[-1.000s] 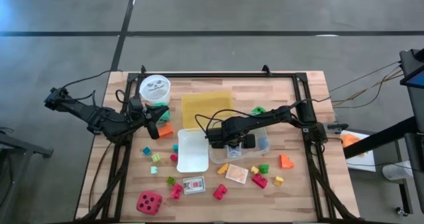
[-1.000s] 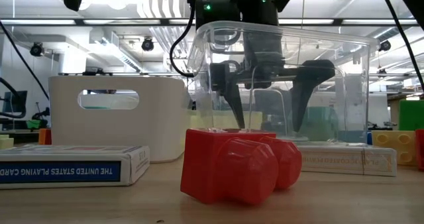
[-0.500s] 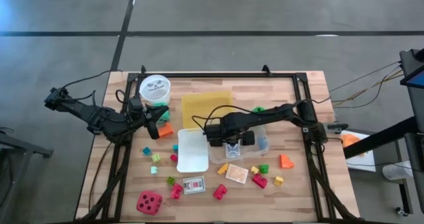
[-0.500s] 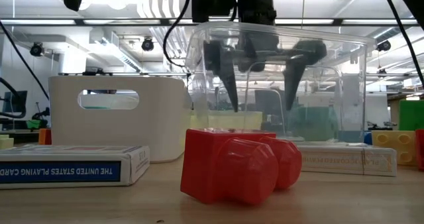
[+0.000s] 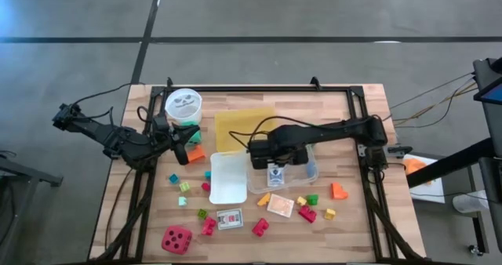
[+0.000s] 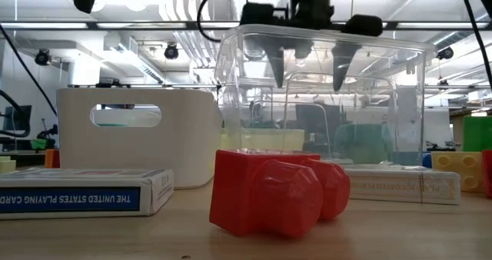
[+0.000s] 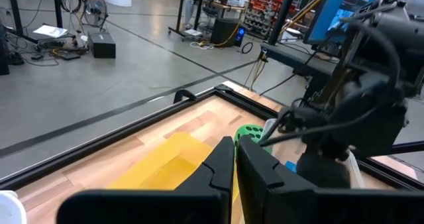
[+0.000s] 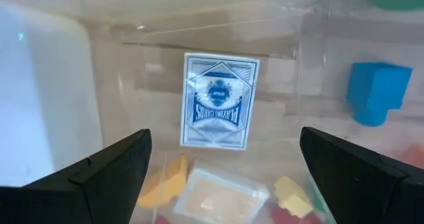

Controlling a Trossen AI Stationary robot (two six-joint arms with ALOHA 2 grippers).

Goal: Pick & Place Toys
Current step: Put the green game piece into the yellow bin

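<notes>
My right gripper (image 5: 271, 154) is open and empty. It hangs above the clear plastic box (image 5: 307, 173), with its fingertips at rim height in the low view (image 6: 310, 66). A blue-backed card pack (image 8: 220, 99) lies flat on the box floor below it, and a blue block (image 8: 374, 91) lies in the box too. My left gripper (image 5: 185, 144) is shut and empty at the table's left, next to an orange block (image 5: 196, 152). Small bright blocks (image 5: 306, 212), a red die (image 5: 176, 239) and two more card packs (image 5: 230, 218) lie along the near side.
A white bin (image 5: 226, 177) stands just left of the clear box. A yellow tray (image 5: 245, 126) lies behind them. A white round cup (image 5: 183, 103) stands at the far left. In the low view a red block (image 6: 269, 187) sits in front of the box.
My right gripper has gone up out of the clear box, fingers open throughout, and now hangs at its rim. The blue-backed card pack stays flat on the box floor.
</notes>
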